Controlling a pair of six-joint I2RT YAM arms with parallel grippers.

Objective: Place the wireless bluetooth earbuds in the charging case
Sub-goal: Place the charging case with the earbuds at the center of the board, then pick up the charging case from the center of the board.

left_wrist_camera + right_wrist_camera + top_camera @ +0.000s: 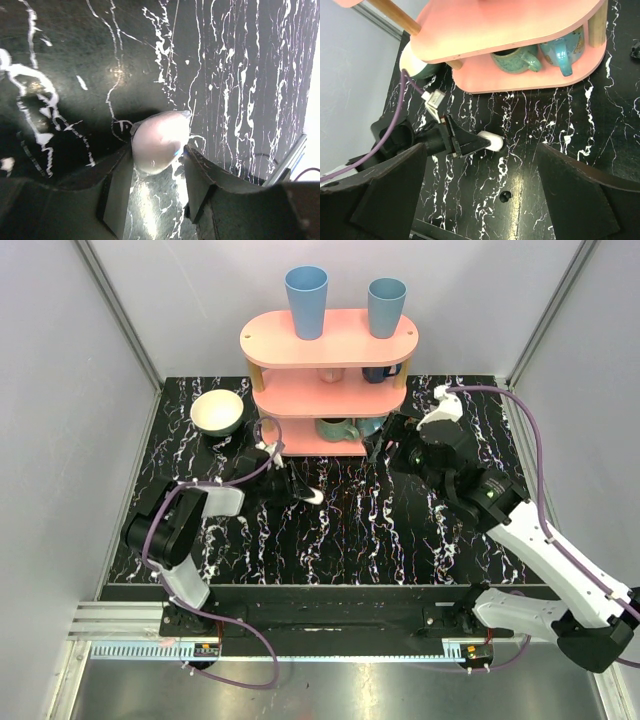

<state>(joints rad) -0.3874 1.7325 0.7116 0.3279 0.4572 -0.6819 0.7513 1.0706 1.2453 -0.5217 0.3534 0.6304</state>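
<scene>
Case point(160, 142), smooth, light and likely slippery, is being released by the left gripper point(158, 152) before the pink shelf point(510, 30). Right gripper point(480, 162) gapes empty. Earbuds are not visible.

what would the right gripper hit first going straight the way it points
Probably the tabletop, just short of the charging case being released by the left gripper; depth is unclear.

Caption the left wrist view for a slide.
Left gripper releasing the charging case, black marbled tabletop behind.
</scene>
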